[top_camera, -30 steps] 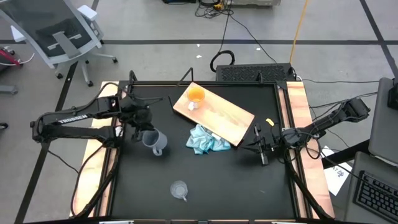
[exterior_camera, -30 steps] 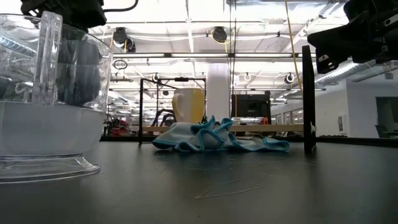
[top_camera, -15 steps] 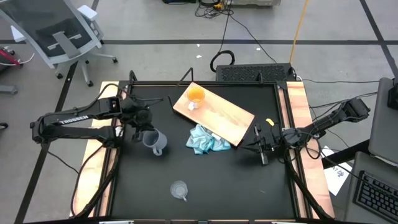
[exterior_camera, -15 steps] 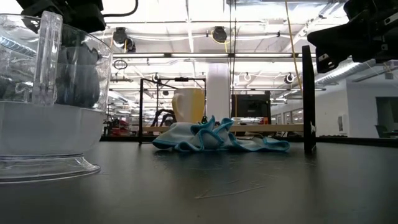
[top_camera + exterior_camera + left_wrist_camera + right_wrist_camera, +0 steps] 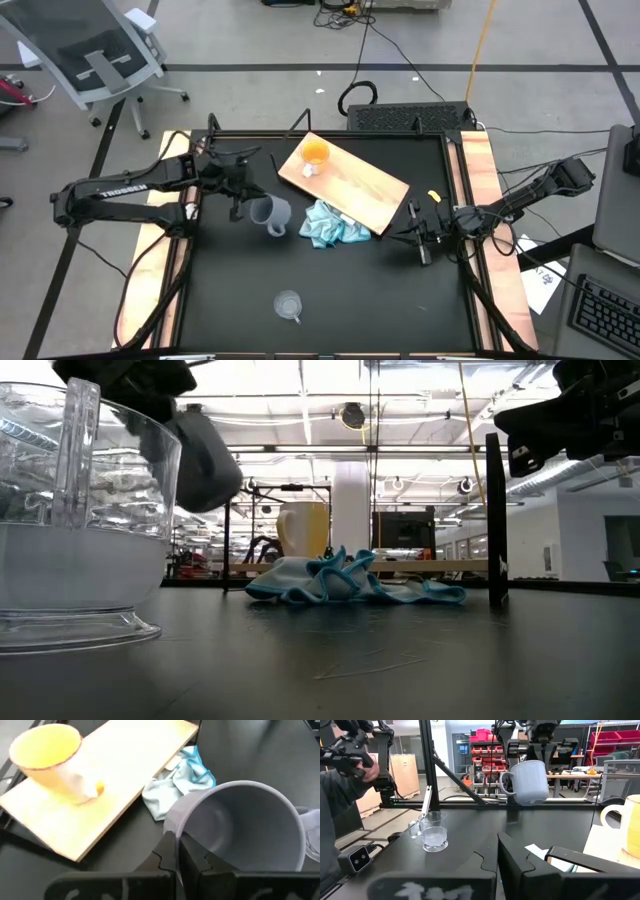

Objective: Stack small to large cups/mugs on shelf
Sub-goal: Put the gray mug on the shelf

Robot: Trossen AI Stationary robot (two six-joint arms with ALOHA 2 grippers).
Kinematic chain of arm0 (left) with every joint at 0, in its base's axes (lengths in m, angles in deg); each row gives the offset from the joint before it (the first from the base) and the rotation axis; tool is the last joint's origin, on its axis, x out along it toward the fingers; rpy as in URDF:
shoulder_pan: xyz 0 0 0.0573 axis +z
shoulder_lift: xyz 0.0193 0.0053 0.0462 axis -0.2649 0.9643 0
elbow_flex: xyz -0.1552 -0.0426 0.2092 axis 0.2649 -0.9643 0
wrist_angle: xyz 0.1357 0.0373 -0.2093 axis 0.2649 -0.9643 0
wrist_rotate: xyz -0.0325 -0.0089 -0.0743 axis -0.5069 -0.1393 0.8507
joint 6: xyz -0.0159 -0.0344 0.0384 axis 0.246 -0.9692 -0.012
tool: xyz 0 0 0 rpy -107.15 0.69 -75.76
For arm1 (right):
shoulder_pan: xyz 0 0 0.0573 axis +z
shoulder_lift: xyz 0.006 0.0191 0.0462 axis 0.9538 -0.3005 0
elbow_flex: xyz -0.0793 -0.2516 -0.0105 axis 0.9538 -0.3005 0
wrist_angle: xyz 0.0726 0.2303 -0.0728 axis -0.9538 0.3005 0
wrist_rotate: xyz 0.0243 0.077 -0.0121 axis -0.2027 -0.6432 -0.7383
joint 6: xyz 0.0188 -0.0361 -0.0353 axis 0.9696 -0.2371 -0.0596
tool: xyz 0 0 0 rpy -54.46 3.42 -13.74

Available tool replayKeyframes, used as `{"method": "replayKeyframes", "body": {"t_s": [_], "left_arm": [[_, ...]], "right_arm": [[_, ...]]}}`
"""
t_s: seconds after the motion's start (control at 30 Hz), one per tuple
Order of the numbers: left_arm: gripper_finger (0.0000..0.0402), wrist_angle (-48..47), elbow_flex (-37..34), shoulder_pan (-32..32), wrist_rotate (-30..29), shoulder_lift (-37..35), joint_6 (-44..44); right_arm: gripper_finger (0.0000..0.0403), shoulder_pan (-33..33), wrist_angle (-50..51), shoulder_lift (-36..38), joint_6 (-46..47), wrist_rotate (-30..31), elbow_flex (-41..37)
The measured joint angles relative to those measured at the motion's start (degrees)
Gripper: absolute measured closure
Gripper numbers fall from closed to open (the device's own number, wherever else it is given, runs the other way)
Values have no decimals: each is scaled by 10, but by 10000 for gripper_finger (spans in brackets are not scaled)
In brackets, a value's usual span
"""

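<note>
I have the grey-blue mug (image 5: 268, 212) up off the desk (image 5: 380, 300) in the left gripper (image 5: 243, 200), whose fingers (image 5: 170, 862) are clenched on the mug's rim wall, one inside and one outside. The mug hangs tilted, not upright: in the left wrist view its open mouth faces the camera and I can see right down into it, and its inside is bare. In the right wrist view its handle sticks out to one side and the body leans, clear of the desk surface. From above it sits between the left arm and the light blue cloth (image 5: 334, 225), just short of the near edge of the shelf (image 5: 360, 185).

The shelf is a light-wood board raised above the desk on black supports with its long axis running diagonally, from the far left toward the near right. The orange mug (image 5: 314, 155) stands upright on its far-left end, mouth up; nothing shows inside it. The crumpled cloth lies against the shelf's near long edge.

The clear cup (image 5: 289, 305) stands upright near the front of the desk, well apart from everything else; I cannot tell whether it holds anything.

My right gripper (image 5: 421, 240) waits at the right side of the desk, fingers pressed together with nothing between them.
</note>
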Motion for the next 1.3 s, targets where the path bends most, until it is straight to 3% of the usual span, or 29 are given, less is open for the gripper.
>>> {"method": "replayKeyframes", "body": {"t_s": [0.23,0.43,0.67,0.83,0.97,1.3], "left_arm": [[398,26,30,0,6,107,18],[398,13,116,0,5,196,46],[398,-16,207,3,3,249,89],[398,-53,280,14,7,291,135],[398,-100,341,33,56,331,185],[398,-216,499,39,62,464,270]], "right_arm": [[403,0,-1,0,0,0,0],[403,0,-1,0,0,0,0],[403,0,-1,0,5,0,0],[403,0,-1,0,3,0,0],[403,0,1,0,2,0,0],[403,0,3,0,8,0,0]]}}
